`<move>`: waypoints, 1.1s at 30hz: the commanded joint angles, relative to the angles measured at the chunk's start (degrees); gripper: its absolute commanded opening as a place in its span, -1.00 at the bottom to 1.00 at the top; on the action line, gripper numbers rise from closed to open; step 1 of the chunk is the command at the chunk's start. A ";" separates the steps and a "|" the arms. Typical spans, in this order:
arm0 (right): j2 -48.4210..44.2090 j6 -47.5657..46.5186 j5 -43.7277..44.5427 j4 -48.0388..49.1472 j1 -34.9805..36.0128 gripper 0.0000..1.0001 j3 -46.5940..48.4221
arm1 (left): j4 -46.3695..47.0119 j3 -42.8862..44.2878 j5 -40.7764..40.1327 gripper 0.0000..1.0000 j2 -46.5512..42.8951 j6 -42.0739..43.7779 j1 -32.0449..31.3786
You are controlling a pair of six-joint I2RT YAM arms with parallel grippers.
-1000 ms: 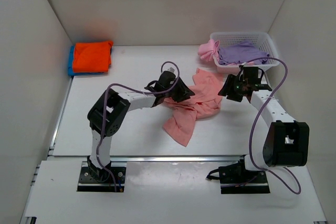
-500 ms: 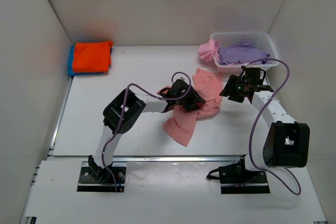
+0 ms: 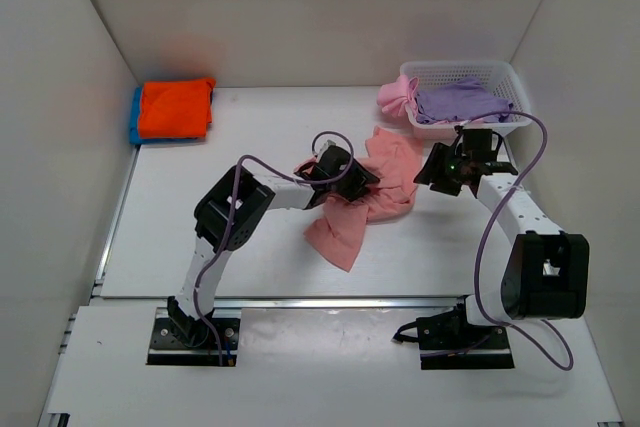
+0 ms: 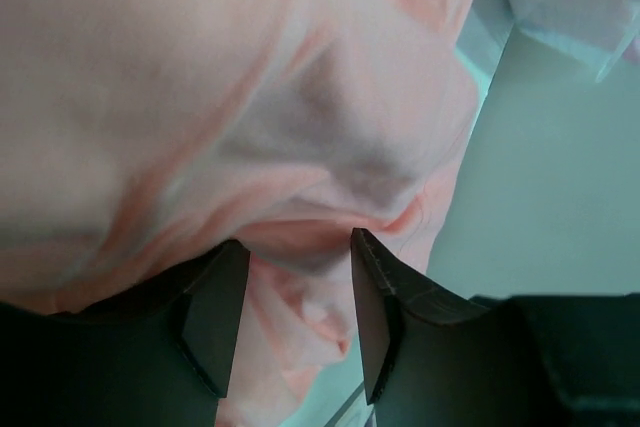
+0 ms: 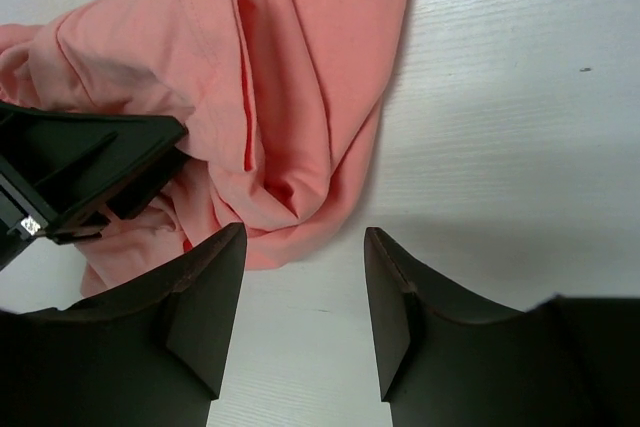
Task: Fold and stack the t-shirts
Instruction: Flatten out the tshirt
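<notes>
A salmon-pink t-shirt [image 3: 375, 187] lies crumpled at mid-table. My left gripper [image 3: 354, 180] is pushed into its left side. In the left wrist view the left gripper [image 4: 297, 245] is open, with a bunched fold of the salmon-pink t-shirt [image 4: 250, 127] between the jaws. My right gripper [image 3: 433, 169] is open and empty, low over bare table just right of the shirt's edge; in the right wrist view the right gripper [image 5: 304, 235] faces the shirt [image 5: 300, 67]. An orange t-shirt [image 3: 176, 107] lies folded on a blue one [image 3: 134, 117] at the back left.
A white lattice basket [image 3: 505, 75] stands at the back right, holding a lavender shirt [image 3: 458, 102]. A brighter pink shirt [image 3: 396, 95] hangs over its left rim. White walls close in the table on the left, back and right.
My left gripper pushed right into the salmon-pink shirt, then drew back a little to the left. The shirt bunched and shifted slightly left. The right arm barely moved.
</notes>
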 commanded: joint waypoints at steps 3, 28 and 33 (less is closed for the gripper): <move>0.83 1.15 -0.14 2.10 2.09 -0.04 0.65 | -2.67 6.22 -3.29 -0.37 3.63 -2.00 1.91; 13.37 -2.80 3.99 -0.97 15.09 -0.27 19.17 | -29.46 -29.62 18.96 -1.00 -60.95 36.57 29.16; 21.91 -1.75 6.17 -4.39 18.62 -0.26 27.70 | -37.10 -32.88 12.82 -1.00 -69.73 38.33 32.14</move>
